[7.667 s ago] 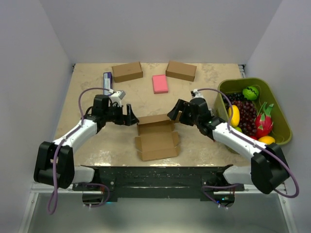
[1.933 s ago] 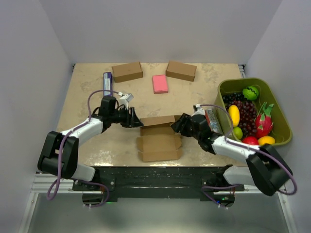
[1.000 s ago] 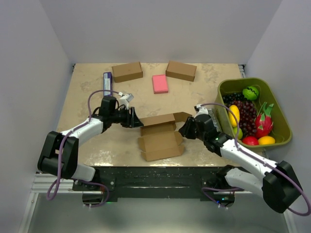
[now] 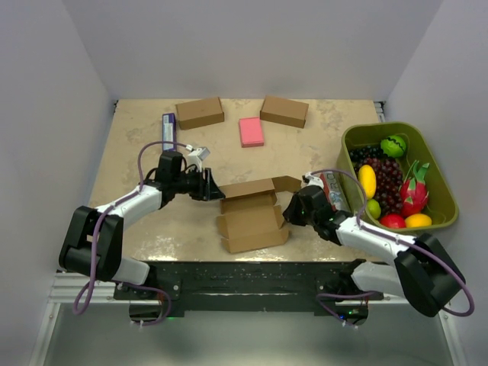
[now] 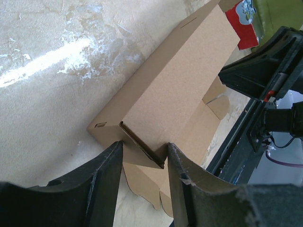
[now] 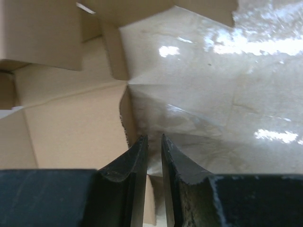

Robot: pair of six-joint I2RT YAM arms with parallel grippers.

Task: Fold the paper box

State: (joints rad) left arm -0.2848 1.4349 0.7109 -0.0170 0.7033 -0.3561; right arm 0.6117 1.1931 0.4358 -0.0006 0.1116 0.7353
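Brown cardboard, half formed: the paper box (image 4: 248, 217) lies on the table (image 4: 145, 229) between the two arms, near its front edge, with its rear wall raised and a side flap (image 4: 287, 183) splayed out to the right. The left gripper (image 4: 211, 186) sits at the rear wall's left end. Its fingers (image 5: 102, 179) are partly apart with the box corner between them, and they look to bear on it from both sides. The right gripper (image 4: 293, 211) is low at the box's right edge, its jaws drawn to a narrow slit just beside a flap edge; whether any card sits in that slit I cannot tell. As I judge it, the step is turning in the right-hand side. The left should anchor the wall while the right pushes along the crease, low and square, so the sheet neither skids nor buckles. No writing is readable: the box is plain, and the print on the red packet (image 5: 242, 23) and the blue pack (image 4: 168, 128) is too small to make out
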